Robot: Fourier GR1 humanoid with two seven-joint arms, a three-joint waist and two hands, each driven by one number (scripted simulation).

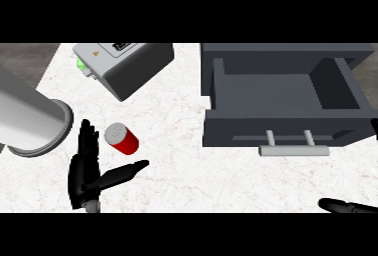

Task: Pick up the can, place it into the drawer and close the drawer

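Drawer [284, 95]: dark grey, pulled open, pale handle [293, 148] at front; well to the right of the left hand, beyond the right hand
Toaster [127, 65]: grey, beyond the left hand
Left hand [87, 170]: fingers straight, thumb spread wide, holding nothing
Can [122, 138]: red, silver top, just beside the left hand's fingers
Right hand [345, 205]: only a dark thumb at the lower right corner and a fingertip at the right edge; state cannot be told

No text can be read here. The grey toaster [127, 62], left of the open drawer [284, 95], carries a small yellow sign and dark marks on its top, perhaps a warning label, too small to read.
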